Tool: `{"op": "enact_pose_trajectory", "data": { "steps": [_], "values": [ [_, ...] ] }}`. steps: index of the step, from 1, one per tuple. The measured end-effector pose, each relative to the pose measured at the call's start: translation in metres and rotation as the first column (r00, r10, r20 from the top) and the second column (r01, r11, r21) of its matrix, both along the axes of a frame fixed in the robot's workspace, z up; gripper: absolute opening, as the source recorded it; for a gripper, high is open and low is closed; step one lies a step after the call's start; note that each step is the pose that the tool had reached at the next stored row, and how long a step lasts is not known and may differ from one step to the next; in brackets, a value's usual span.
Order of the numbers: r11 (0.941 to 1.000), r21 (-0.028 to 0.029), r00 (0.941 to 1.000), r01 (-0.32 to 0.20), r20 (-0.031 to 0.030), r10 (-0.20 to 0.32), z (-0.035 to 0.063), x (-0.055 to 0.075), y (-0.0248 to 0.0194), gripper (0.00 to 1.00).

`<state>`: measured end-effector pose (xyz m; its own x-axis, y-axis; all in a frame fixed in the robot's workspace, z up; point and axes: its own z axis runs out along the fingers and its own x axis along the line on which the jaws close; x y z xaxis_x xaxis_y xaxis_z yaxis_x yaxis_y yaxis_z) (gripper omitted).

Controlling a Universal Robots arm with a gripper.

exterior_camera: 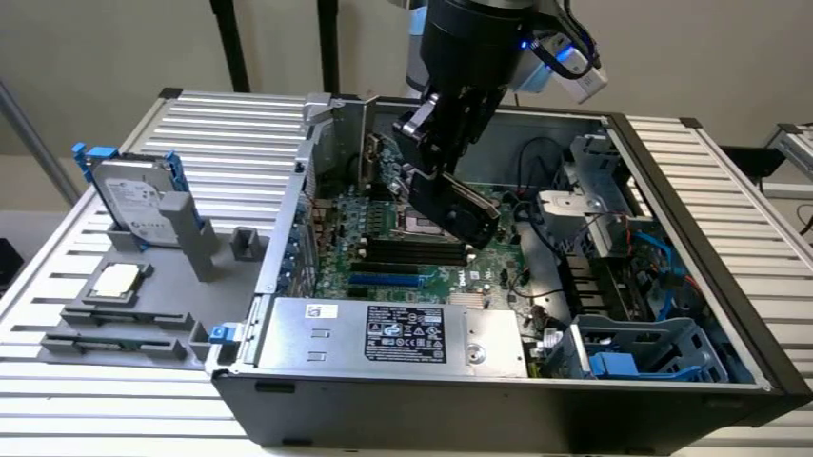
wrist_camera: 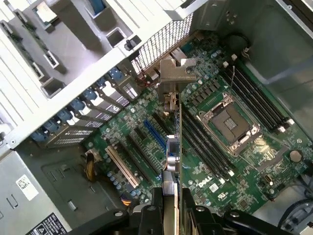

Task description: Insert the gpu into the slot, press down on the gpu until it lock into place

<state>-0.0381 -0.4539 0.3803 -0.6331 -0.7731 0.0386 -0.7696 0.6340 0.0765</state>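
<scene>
Gripper (wrist_camera: 171,201): clamped on the gpu (exterior_camera: 464,214)
Gpu: aloft, tilted over the motherboard (exterior_camera: 381,224); slot (exterior_camera: 385,282) nearer, apart
Risk: likely misalignment; card edge could strike the board beside the slot

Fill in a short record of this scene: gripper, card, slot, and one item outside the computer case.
gripper: shut on the gpu
gpu: held tilted above the motherboard, not seated
slot: blue, empty
outside case: hard drive, upright in a holder at the exterior view's left
</scene>
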Motion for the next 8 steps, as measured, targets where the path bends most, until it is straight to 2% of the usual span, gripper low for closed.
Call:
{"op": "enact_pose_trajectory", "data": {
  "steps": [4,8],
  "values": [
    [0.9974,0.0001,0.9974,-0.072,0.0000,0.072,-0.0036,0.0000,0.0000,0.26],
    [0.9894,0.0000,0.9894,-0.145,0.0000,0.145,-0.0073,0.0000,0.0000,0.26]
  ]
}}
